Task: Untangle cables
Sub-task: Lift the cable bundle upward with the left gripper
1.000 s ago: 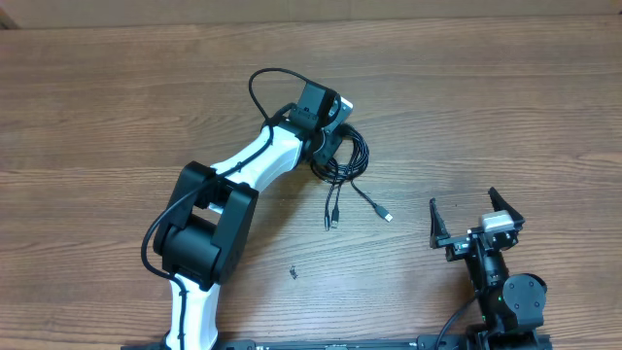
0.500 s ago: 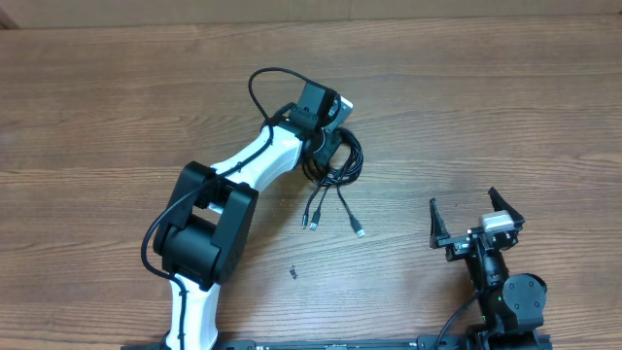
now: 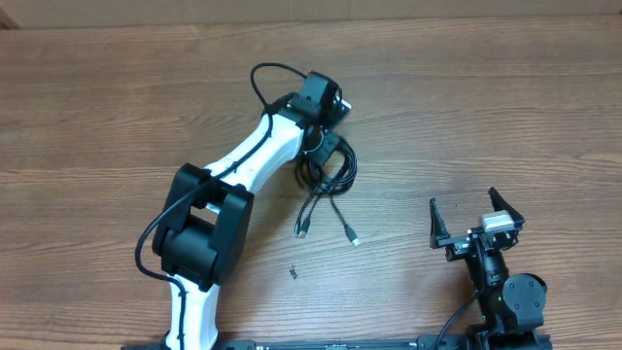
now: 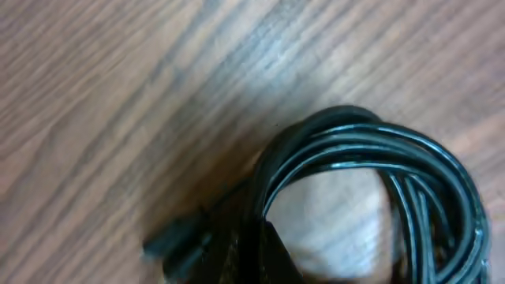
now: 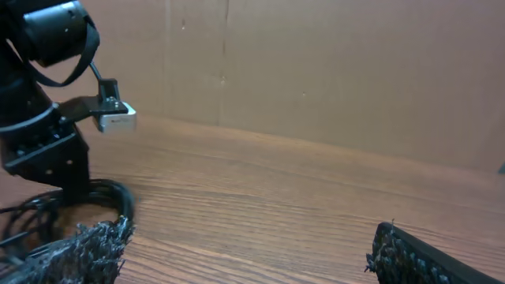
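Observation:
The cables [image 3: 332, 173] are a looped black bundle in mid-table, with two silver-tipped plug ends [image 3: 302, 231] trailing toward the near side. My left gripper [image 3: 324, 148] stands over the top of the bundle and is shut on it. The left wrist view shows the glossy coil of cables [image 4: 371, 154] close up, pinched at the bottom of the frame, with a blurred plug [image 4: 175, 241] beside it. My right gripper [image 3: 470, 220] is open at the near right, well apart from the bundle. Its fingertips [image 5: 88, 246] have only bare wood between them.
A small dark speck [image 3: 292, 272] lies on the wood near the left arm's base. In the right wrist view the left arm [image 5: 39, 118] and its white wrist camera [image 5: 118, 120] stand at the left. A cardboard wall [image 5: 316, 71] closes the far side.
My left gripper closed on the bundle and pulled it left and toward the near side. The trailing plug ends followed it. The right arm has not moved.

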Controlling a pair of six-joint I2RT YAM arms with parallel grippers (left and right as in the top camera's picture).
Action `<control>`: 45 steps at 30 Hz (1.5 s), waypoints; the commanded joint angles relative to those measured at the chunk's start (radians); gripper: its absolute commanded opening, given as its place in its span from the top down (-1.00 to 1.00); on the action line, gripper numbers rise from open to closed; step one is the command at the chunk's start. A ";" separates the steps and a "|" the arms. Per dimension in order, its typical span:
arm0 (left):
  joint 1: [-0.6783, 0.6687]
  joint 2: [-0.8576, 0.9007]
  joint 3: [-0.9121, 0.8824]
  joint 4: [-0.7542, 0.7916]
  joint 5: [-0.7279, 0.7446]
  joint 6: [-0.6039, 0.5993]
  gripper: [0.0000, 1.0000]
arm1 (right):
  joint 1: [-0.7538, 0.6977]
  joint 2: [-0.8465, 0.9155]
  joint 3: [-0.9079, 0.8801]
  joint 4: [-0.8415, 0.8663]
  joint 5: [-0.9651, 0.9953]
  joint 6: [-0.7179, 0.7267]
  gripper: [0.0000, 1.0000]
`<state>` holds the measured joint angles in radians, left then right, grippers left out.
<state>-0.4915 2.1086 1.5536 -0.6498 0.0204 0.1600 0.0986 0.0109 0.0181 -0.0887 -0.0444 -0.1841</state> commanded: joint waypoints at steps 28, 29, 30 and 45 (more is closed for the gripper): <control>-0.006 -0.292 0.105 -0.352 0.366 0.020 0.92 | -0.005 -0.008 -0.010 0.007 0.006 -0.001 -1.00; -0.006 -0.292 0.105 -0.351 0.365 0.021 0.92 | -0.005 -0.008 -0.010 0.007 0.006 -0.001 -1.00; -0.006 -0.292 0.105 -0.348 0.365 0.024 0.91 | -0.005 -0.008 -0.010 0.007 0.006 -0.001 -1.00; -0.006 -0.292 0.105 -0.344 0.392 0.070 0.91 | -0.005 -0.008 -0.010 0.019 -0.095 0.001 -1.00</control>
<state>-0.4915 1.8439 1.6352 -0.9974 0.3511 0.1925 0.0986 0.0109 0.0181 -0.0776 -0.0578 -0.1841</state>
